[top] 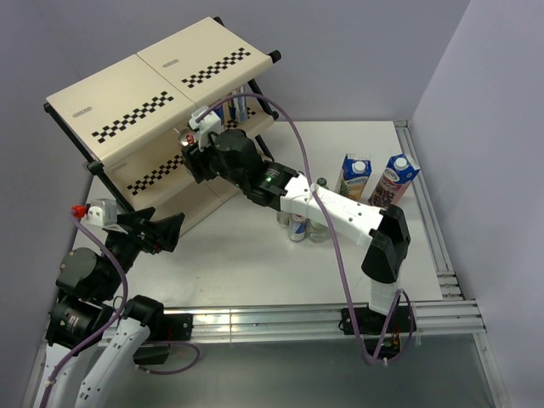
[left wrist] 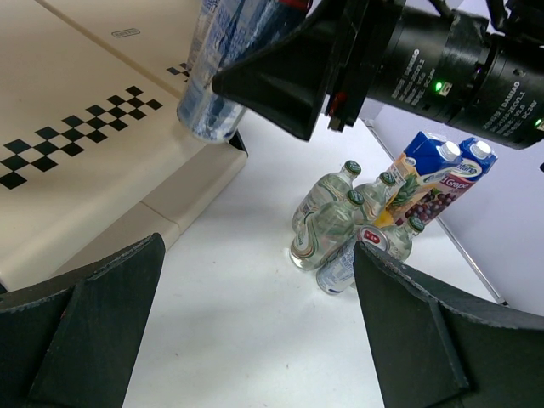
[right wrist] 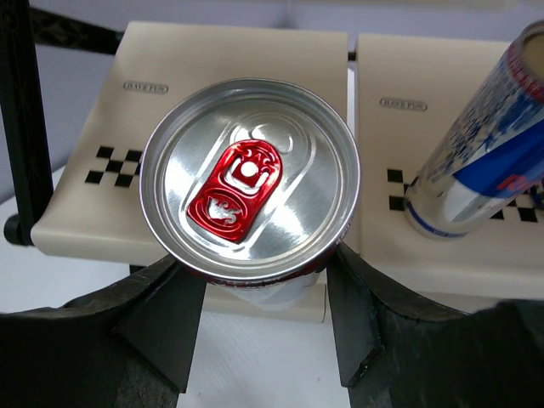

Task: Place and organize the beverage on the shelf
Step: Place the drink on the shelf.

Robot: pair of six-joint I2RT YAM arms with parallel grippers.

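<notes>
- Silver-topped slim can with a red pull tab (right wrist: 249,183) is upright and pinched on both sides by the black fingers of the right gripper (right wrist: 262,276). It sits at the front edge of a cream tier, and I cannot tell whether its base rests there.
- Large rack of cream panels, black tube frame and checkered strips (top: 144,102) stands at the far left of the white table (top: 246,255).
- A second slim blue-and-silver can (right wrist: 476,161) stands on that tier, just right of the gripped one and apart from it.
- Left gripper (left wrist: 259,255) hangs over the table near the rack's lower front edge, its jaws spread wide with nothing between them.
- Small clear bottles (left wrist: 327,225) are bunched on the table under the right arm, with another can (left wrist: 338,272) against them.
- Pineapple-yellow carton (top: 355,174) and grape-purple carton (top: 398,180) stand side by side near the table's far right.
</notes>
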